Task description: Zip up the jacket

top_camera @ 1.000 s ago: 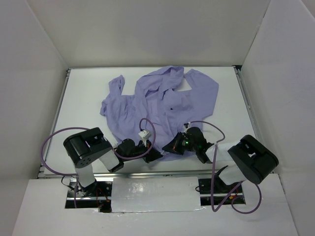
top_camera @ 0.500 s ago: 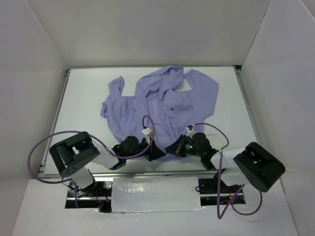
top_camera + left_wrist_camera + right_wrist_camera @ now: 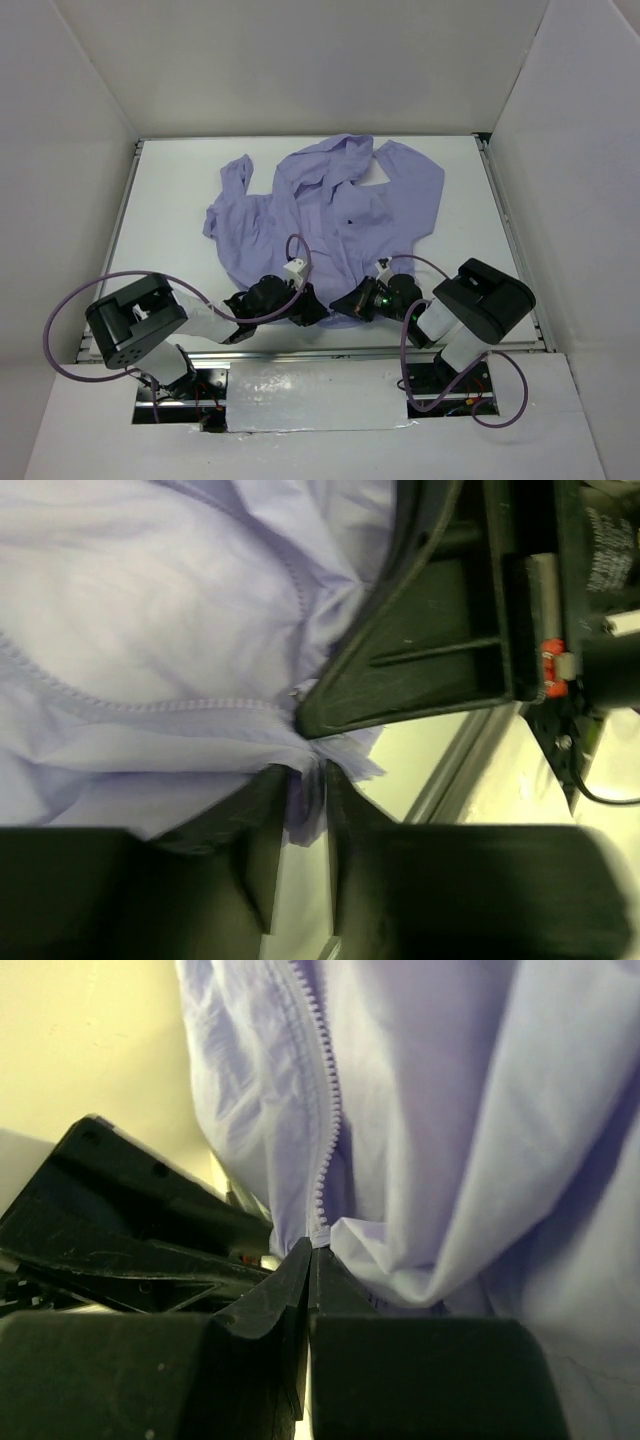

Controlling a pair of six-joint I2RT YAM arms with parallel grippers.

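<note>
Top external view: the thin lavender-purple hooded fabric jacket (image 3: 330, 215) is lying on the white table (image 3: 170, 200). The left gripper (image 3: 305, 780) is opening around its near hem and the right gripper is pinching it, probably aligning the zipper (image 3: 325, 1110) ends.

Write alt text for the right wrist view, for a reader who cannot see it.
The right pincer is shut on the bottom edge of the lavender jacket, just at the lower end of its zipper, whose teeth run up and away. The dark left pincer sits close on the left, against the pale table.
</note>
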